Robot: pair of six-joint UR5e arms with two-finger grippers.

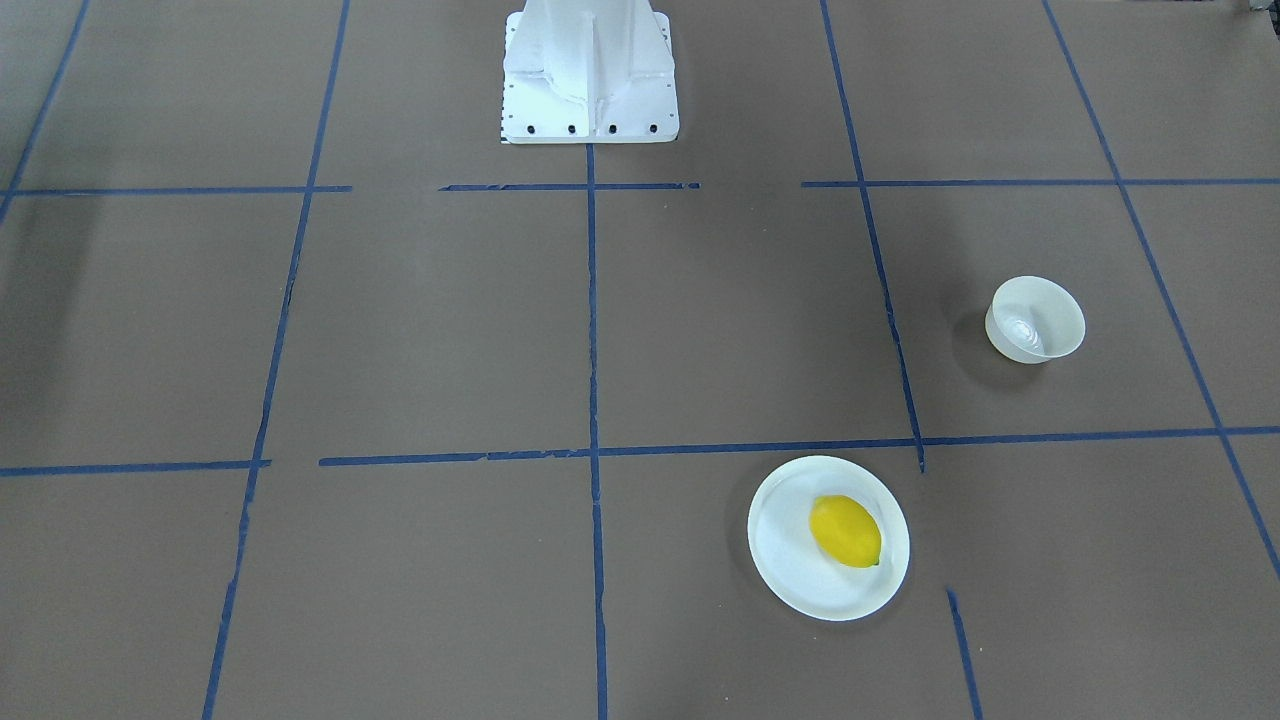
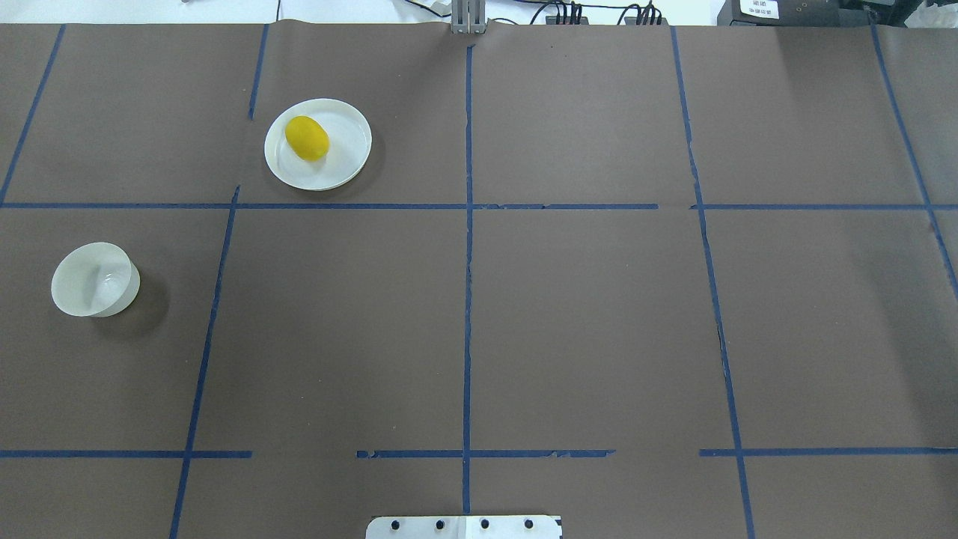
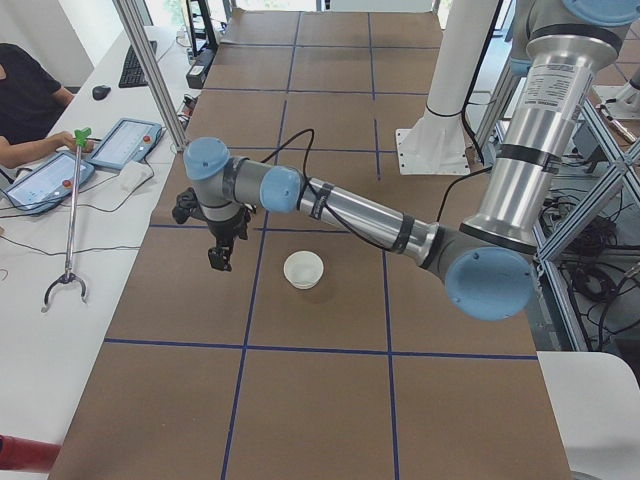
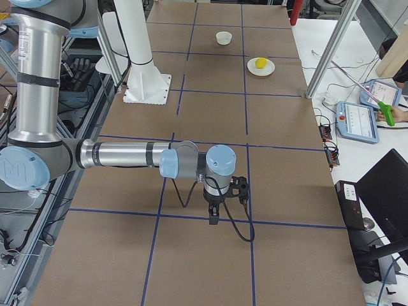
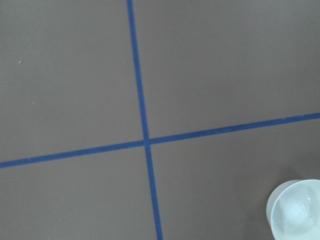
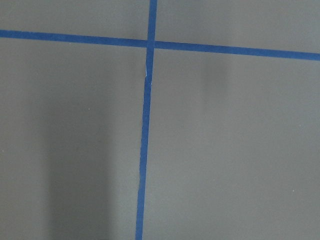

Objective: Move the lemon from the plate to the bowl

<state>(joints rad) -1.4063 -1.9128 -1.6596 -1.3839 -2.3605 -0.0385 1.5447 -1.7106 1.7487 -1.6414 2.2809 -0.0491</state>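
The yellow lemon (image 1: 845, 531) lies on the wide white plate (image 1: 790, 570), on the far side of the table on my left; both also show in the overhead view, lemon (image 2: 307, 138) and plate (image 2: 344, 150). The small deep white bowl (image 1: 1035, 319) stands empty, apart from the plate and nearer my base (image 2: 95, 279). My left gripper (image 3: 220, 258) hangs above the table beside the bowl (image 3: 303, 269); it is open. My right gripper (image 4: 213, 220) hangs far from them; I cannot tell whether it is open or shut.
Brown table paper with blue tape grid lines (image 2: 468, 224). The white robot base (image 1: 590, 70) stands at the table's edge. In the left wrist view the bowl (image 5: 295, 210) shows at the bottom right. Operators' tablets (image 3: 120, 145) and a grabber stick (image 3: 70, 220) lie on the side desk.
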